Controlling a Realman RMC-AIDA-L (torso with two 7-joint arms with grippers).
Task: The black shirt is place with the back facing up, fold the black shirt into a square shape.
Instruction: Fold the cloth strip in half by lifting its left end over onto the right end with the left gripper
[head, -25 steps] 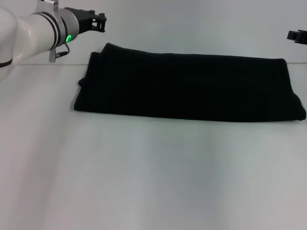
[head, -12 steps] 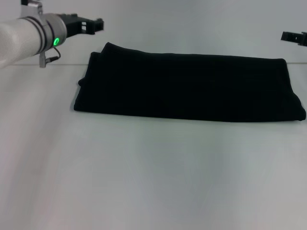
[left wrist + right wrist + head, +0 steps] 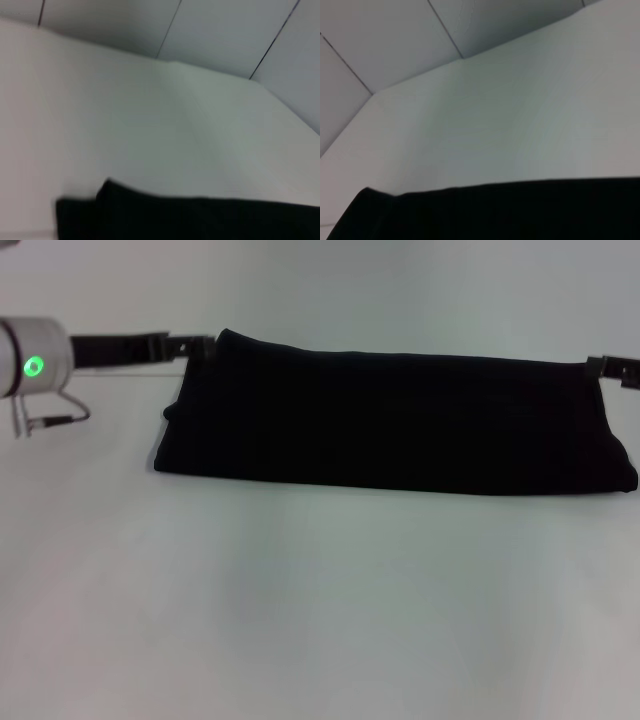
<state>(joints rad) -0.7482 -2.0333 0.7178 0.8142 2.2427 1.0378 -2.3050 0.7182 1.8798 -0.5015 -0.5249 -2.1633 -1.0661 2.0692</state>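
Observation:
The black shirt (image 3: 390, 420) lies on the white table as a long folded band running left to right. My left gripper (image 3: 197, 343) is above the band's far left corner. Above the far right corner sits my right gripper (image 3: 612, 369), only partly in view at the picture's edge. In the left wrist view the black shirt (image 3: 200, 220) shows as a dark strip with bare table beyond it. The right wrist view likewise holds the black shirt (image 3: 510, 210) as a dark strip.
The white table (image 3: 320, 610) stretches wide in front of the shirt toward me. Grey wall panels (image 3: 225, 35) rise behind the table's far edge.
Both grippers have moved from above the far side to above the shirt's two far corners. The left arm moved toward me and reaches in flatter. The shirt has not moved.

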